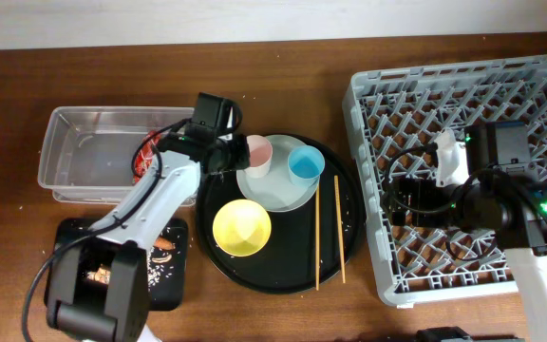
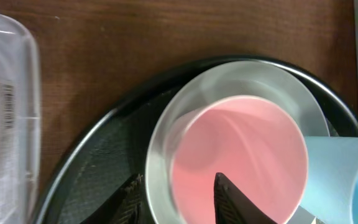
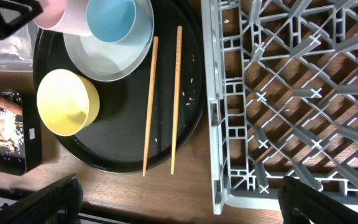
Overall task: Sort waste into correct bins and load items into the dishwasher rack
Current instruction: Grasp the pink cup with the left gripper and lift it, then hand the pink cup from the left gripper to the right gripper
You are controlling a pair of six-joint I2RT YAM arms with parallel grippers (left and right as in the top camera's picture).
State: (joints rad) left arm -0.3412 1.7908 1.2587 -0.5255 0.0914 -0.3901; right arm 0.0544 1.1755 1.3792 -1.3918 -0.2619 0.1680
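The pink cup (image 1: 258, 154) (image 2: 238, 158) stands on the pale grey plate (image 1: 278, 190) beside the blue cup (image 1: 305, 163) (image 3: 110, 18). My left gripper (image 1: 224, 157) (image 2: 176, 202) is closing and straddles the pink cup's wall, one finger inside and one outside. The plate, the yellow bowl (image 1: 242, 228) (image 3: 67, 102) and two chopsticks (image 1: 317, 233) (image 3: 149, 106) lie on the round black tray (image 1: 349, 228). My right gripper (image 1: 408, 204) (image 3: 179, 208) hangs wide open and empty over the dishwasher rack (image 1: 463, 95) (image 3: 291, 93), near its left edge.
The clear tub (image 1: 84, 152) at the left holds a red wrapper (image 1: 143, 152). In front of it, the small black tray (image 1: 174, 285) (image 3: 30, 143) holds beige food scraps (image 1: 164, 249). Bare wood runs between the round tray and the rack.
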